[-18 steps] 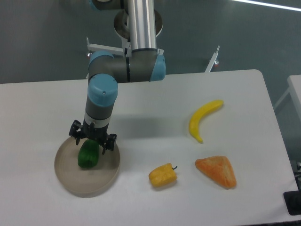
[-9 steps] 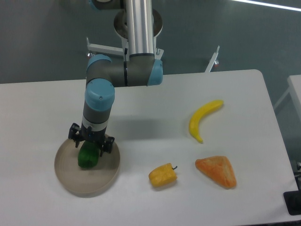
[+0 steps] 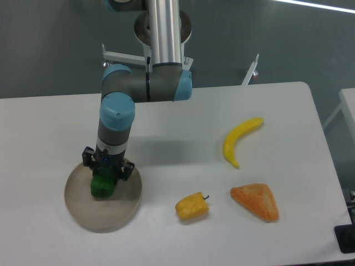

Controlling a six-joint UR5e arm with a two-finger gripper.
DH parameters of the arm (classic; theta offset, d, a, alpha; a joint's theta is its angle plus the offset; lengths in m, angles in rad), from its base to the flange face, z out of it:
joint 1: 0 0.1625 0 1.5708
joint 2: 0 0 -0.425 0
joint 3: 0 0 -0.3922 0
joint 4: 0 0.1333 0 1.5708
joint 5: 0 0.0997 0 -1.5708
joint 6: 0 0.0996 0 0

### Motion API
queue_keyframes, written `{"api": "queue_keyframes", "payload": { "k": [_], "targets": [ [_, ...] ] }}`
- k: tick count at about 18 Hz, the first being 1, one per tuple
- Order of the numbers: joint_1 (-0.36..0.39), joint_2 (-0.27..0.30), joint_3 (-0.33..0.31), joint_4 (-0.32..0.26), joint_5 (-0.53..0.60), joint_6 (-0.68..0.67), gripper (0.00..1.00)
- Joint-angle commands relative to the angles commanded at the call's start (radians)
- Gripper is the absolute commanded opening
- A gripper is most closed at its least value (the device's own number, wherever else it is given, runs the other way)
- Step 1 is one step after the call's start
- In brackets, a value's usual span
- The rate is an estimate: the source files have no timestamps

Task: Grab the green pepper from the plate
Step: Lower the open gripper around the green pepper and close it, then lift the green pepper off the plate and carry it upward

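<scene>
The gripper (image 3: 105, 176) sits low over the green pepper (image 3: 103, 186) on the plate (image 3: 119, 217), fingers seemingly closed around its top, so the lift looks due next.

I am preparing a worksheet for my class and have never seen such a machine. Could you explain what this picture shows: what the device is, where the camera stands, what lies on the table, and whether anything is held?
One fixed camera looks down at a white table from the front. The grey and blue jointed robot arm reaches down from the back. At its end sits the tool, a black two-finger clamp. It is lowered onto the small glossy dark-green pepper, which lies on the round beige-grey plate. The fingers are closing on it. Also on the table: a yellow-orange pepper with a stem, a yellow banana and an orange wedge-shaped object.
</scene>
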Motion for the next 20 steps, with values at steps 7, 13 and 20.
{"api": "queue_keyframes", "payload": {
  "k": [7, 13, 20],
  "targets": [
    [0.104, 0.043, 0.118, -0.081, 0.069, 0.098, 0.42],
    [0.276, 0.084, 0.198, -0.234, 0.067, 0.381, 0.42],
    [0.416, 0.11, 0.192, -0.267, 0.075, 0.684, 0.42]
  ]
}}
